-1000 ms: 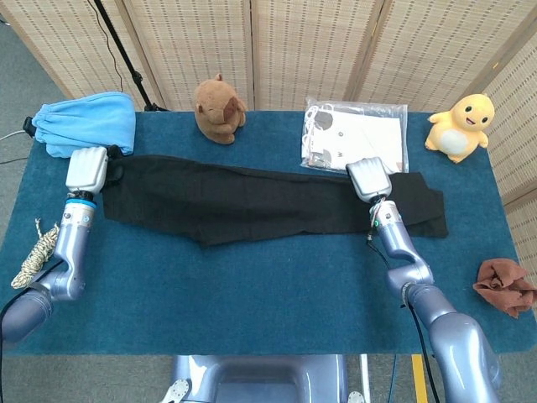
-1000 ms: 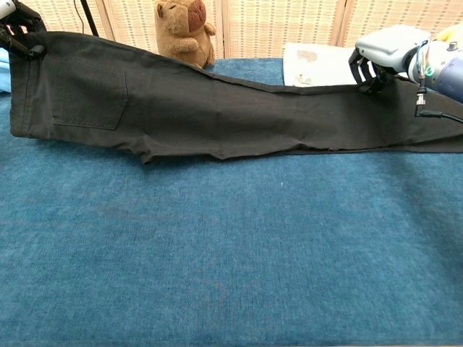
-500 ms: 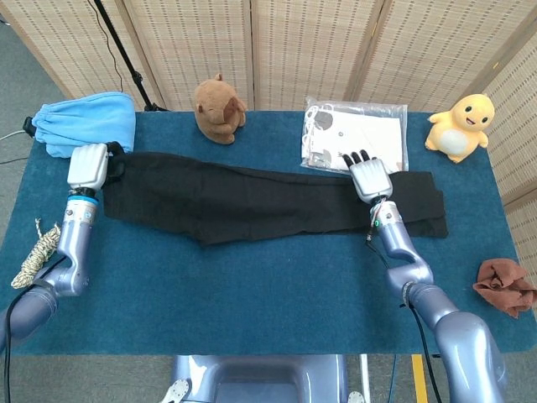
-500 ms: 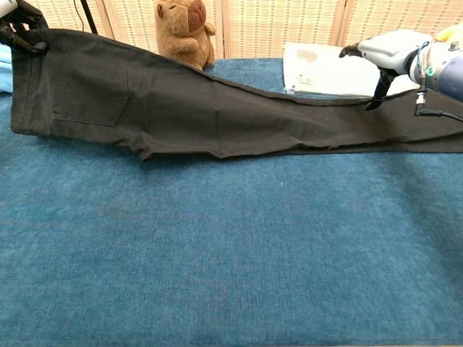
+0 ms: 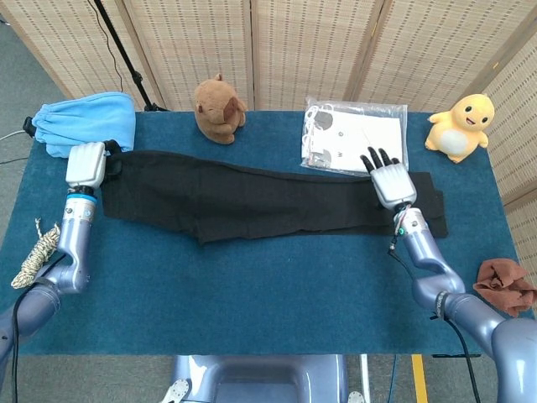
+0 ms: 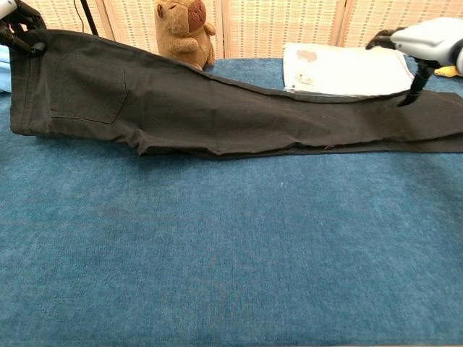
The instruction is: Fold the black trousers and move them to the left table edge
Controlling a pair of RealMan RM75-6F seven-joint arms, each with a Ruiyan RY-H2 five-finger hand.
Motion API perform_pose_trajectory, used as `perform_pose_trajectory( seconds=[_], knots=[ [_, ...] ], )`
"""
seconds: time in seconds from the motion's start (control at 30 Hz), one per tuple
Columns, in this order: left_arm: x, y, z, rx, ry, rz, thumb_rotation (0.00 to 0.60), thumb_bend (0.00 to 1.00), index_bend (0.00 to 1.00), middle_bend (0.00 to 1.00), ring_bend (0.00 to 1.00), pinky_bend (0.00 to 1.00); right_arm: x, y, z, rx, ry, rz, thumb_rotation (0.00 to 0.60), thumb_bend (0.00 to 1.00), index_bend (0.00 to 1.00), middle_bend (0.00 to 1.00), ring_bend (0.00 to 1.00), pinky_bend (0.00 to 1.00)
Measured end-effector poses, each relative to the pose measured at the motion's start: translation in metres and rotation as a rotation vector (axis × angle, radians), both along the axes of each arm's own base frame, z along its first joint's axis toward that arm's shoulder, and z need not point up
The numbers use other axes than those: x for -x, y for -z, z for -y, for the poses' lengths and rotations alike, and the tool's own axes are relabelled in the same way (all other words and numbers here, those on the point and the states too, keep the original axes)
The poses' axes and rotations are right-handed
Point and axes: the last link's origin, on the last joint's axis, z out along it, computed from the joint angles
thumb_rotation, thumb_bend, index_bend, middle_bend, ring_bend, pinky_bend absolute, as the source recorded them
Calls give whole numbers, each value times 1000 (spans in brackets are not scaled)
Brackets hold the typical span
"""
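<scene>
The black trousers are stretched across the blue table, waist held up off it at the left and leg ends at the right. My left hand grips the waistband corner at the far left. My right hand hovers over the leg ends on the right with its fingers spread, holding nothing.
A brown plush toy and a clear packet of white items sit just behind the trousers. A light blue cloth lies at the back left, a yellow plush at the back right, a rust cloth at the right edge, a rope bundle at the left edge.
My right hand let go of the trouser leg, spread its fingers and moved right toward the leg ends. The left hand kept its hold on the waistband.
</scene>
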Motion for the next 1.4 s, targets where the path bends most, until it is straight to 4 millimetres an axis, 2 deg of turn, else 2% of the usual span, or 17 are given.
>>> perform_pose_trajectory(
  seconds=[0.17,0.27,0.37,0.43,0.5,0.57,0.87,0.97,1.03,1.17,1.4],
  knots=[
    [0,-1,-2,-15,-7,-2,600,436,640,535,512,479,10,-1,-8,-10,-10,-41,600,0,150,57,0,259],
    [-1,0,-4,-22,-7,-2,600,417,552,413,422,479,16,-1,-10,-14,-4,-46,600,0,155,59,0,264],
    [-2,3,-3,-17,-3,-2,600,400,417,221,282,440,20,3,-13,-25,-2,-46,600,0,159,60,0,270],
    [-1,4,-3,-11,-7,-8,600,369,247,63,145,351,20,5,-14,-29,-4,-39,600,0,160,60,0,271],
    [0,5,-3,-1,-12,-11,600,337,85,3,45,287,20,6,-15,-31,-9,-34,600,0,160,60,0,271],
    [0,5,-3,-1,-12,-7,600,309,7,0,3,248,20,6,-16,-32,-12,-31,600,0,160,60,0,271],
    [-5,-2,1,-6,26,45,600,200,0,0,0,181,19,3,-21,-23,-33,-2,600,0,167,64,0,271],
    [-6,-3,5,9,44,55,600,78,0,0,0,115,19,0,-25,-16,-46,10,600,0,166,64,0,270],
    [-6,-2,9,26,56,61,600,10,0,0,0,34,19,-2,-29,-9,-59,17,600,0,151,61,0,243],
    [-6,-4,22,60,90,79,600,0,0,0,0,0,20,-10,-37,20,-103,30,600,0,59,5,0,148],
    [-3,-14,49,81,143,106,600,0,0,0,0,0,26,-32,-63,125,-217,94,600,0,15,0,0,135]
  ],
)
